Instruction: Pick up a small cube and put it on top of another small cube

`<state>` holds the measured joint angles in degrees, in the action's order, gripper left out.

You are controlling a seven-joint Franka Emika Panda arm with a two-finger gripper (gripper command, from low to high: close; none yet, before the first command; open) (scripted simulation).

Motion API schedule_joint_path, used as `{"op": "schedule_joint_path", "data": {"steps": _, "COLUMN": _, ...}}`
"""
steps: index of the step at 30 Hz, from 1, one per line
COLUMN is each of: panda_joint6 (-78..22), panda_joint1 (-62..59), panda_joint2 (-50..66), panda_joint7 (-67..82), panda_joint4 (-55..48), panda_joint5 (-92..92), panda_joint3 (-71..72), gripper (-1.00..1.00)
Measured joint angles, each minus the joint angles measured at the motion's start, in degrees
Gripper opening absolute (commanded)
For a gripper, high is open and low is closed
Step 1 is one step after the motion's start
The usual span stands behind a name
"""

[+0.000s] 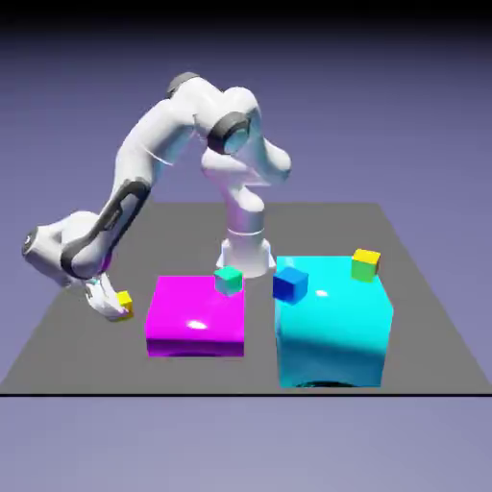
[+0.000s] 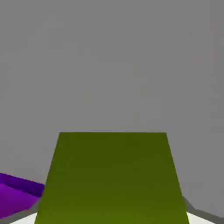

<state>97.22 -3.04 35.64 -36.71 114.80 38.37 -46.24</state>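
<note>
My gripper is low over the table at the exterior view's left, shut on a small yellow cube. In the hand view that cube looks olive-yellow, fills the lower middle and covers the gripper tips. Whether the cube rests on the table or hangs just above it I cannot tell. A small teal cube sits on the back right corner of the magenta block. A small blue cube and a yellow-green cube sit on the big cyan block.
The magenta block stands just to the right of the gripper in the exterior view, and its edge shows at the hand view's lower left. The taller cyan block is further right. The grey table ends close to the left of the gripper in that view.
</note>
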Motion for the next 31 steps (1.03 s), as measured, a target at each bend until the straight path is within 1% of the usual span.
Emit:
{"op": "schedule_joint_path", "data": {"steps": 2, "panda_joint6": -0.86, "panda_joint1": 1.37, "panda_joint2": -4.1, "panda_joint7": -0.82, "panda_joint4": 1.67, "panda_joint5": -0.97, "panda_joint3": 2.42, "gripper": -1.0}}
{"op": "schedule_joint_path", "data": {"steps": 21, "panda_joint6": -2.4, "panda_joint1": 3.91, "panda_joint2": -43.55, "panda_joint7": -6.02, "panda_joint4": 25.79, "panda_joint5": -38.2, "panda_joint3": 38.33, "gripper": -1.0}}
{"op": "schedule_joint_path", "data": {"steps": 24, "panda_joint6": -1.7, "panda_joint1": 2.78, "panda_joint2": -43.96, "panda_joint7": -5.78, "panda_joint4": 26.91, "panda_joint5": -41.58, "panda_joint3": 40.06, "gripper": -1.0}}
{"op": "schedule_joint_path", "data": {"steps": 28, "panda_joint6": 8.26, "panda_joint1": 2.54, "panda_joint2": -41.9, "panda_joint7": -5.85, "panda_joint4": 34.8, "panda_joint5": -41.87, "panda_joint3": 39.76, "gripper": -1.0}}
{"op": "schedule_joint_path", "data": {"steps": 29, "panda_joint6": 8.83, "panda_joint1": 2.52, "panda_joint2": -41.78, "panda_joint7": -5.85, "panda_joint4": 35.25, "panda_joint5": -41.89, "panda_joint3": 39.75, "gripper": 1.0}}
{"op": "schedule_joint_path", "data": {"steps": 31, "panda_joint6": 8.83, "panda_joint1": 2.52, "panda_joint2": -41.78, "panda_joint7": -5.9, "panda_joint4": 35.25, "panda_joint5": -42.05, "panda_joint3": 39.75, "gripper": 1.0}}
